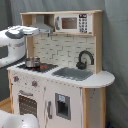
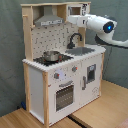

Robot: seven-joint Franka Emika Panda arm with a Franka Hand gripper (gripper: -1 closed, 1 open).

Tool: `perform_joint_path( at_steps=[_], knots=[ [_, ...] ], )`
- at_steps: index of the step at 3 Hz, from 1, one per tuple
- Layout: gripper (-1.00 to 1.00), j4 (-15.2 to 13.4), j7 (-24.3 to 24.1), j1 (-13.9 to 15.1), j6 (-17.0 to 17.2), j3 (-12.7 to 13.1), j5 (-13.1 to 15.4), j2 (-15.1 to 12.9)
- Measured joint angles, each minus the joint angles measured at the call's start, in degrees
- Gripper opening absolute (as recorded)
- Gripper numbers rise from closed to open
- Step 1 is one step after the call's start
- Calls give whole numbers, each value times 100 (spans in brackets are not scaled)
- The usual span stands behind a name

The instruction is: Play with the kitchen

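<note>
The white, rounded robot arm (image 2: 102, 26) is stretched out almost level. Its end effector (image 2: 71, 19) is at the far end, with the wrist directly behind it.

Tall white and light-wood toy play kitchen (image 1: 60, 90) (image 2: 65, 75), standing upright.

A black curved faucet (image 1: 85, 57) (image 2: 74, 39) is set behind the grey sink (image 1: 74, 73) (image 2: 82, 50); 1 metal pot (image 1: 32, 62) (image 2: 50, 55) rests on the stovetop, above the closed oven door (image 1: 26, 104) (image 2: 64, 95).
</note>
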State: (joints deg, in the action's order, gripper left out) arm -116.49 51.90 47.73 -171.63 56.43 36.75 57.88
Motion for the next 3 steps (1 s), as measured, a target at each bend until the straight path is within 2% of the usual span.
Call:
perform_joint_path(
  at_steps=[3],
  knots=[
    [100,-909,-497,-1032,711,70,0,1092]
  ],
)
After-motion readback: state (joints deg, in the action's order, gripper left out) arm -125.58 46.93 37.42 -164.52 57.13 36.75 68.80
